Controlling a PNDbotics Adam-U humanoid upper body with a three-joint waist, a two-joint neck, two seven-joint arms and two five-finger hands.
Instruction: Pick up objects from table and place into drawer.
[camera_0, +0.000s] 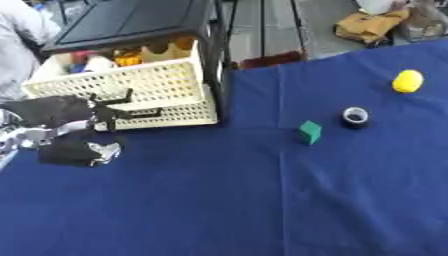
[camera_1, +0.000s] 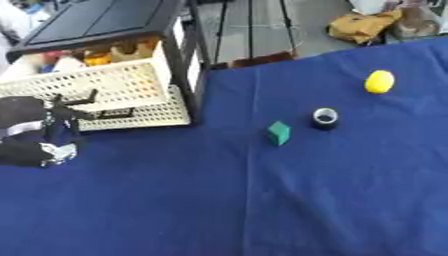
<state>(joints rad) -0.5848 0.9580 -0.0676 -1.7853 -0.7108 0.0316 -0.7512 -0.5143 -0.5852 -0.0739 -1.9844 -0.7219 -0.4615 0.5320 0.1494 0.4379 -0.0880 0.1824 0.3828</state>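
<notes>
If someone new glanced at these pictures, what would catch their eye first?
Probably the yellow object far right on the blue tablecloth, with the green block and dark ring mid-table. At left, the robot's left hand sits before the open cream drawer.

black robot hand (camera_0: 66, 131), silver joints (wrist)

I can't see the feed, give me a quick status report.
Left hand curled at open drawer front, holding nothing; right hand out of view. Green block, tape roll, yellow object on table. Nothing blocking.
</notes>
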